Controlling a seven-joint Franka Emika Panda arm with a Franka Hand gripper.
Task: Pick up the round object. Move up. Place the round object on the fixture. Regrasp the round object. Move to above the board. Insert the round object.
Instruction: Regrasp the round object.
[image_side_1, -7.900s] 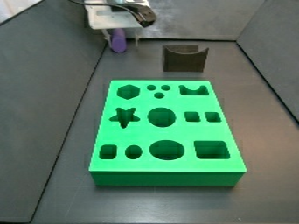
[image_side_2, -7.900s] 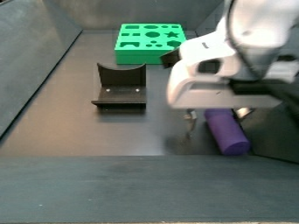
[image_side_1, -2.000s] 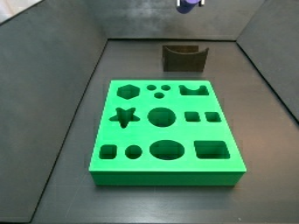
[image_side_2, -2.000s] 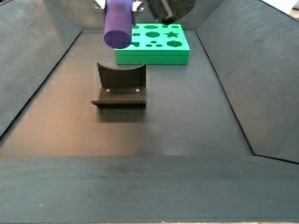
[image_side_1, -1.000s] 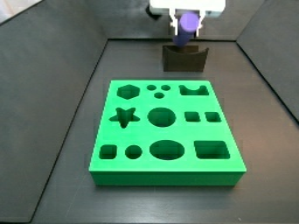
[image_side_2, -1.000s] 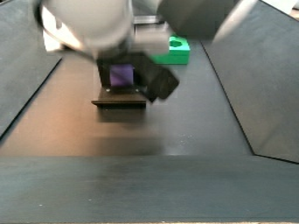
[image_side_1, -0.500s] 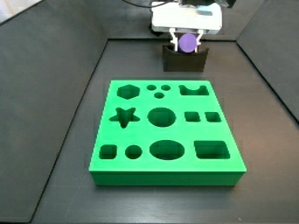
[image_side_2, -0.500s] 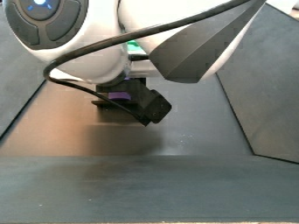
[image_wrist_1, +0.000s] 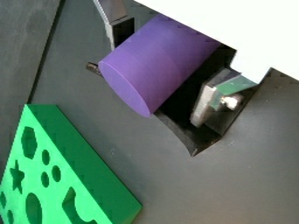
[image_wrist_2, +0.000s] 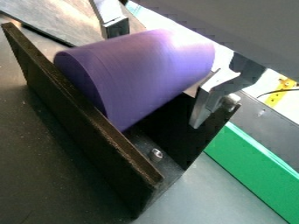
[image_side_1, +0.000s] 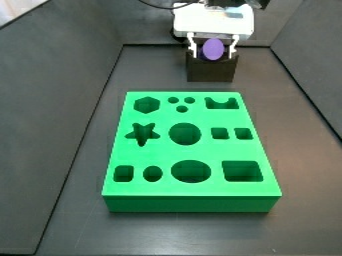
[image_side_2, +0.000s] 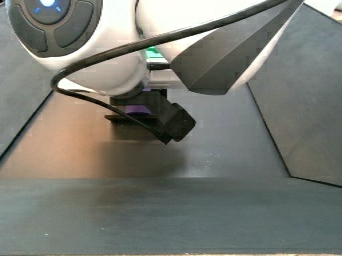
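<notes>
One purple round object, lying on its side, loose between the silver fingers of the gripper in both wrist views; rounded end face turned toward the camera there. Gripper opening around the peg, a plate beside each flank, one plate only partly in sight at the frame edge. Released right at the fixture, the dark bracket wall crossing in front of the peg's lower part in a wrist view, base plate with a small screw visible beneath. The peg sat in the notch.

In a side view, gripper positioned at the far end of the floor, over the fixture, with the peg's purple end showing between the fingers in the notch of the dark block. Green board lay nearer the camera, apart from the fixture, its star, hexagon, circle, square and oval cut-outs all unfilled. Same board seen as a green corner beside the fixture in a wrist view, and as a green strip behind it.

In a side view, mostly blocked by the white arm body; only a sliver of purple and a bit of the fixture seen under it
</notes>
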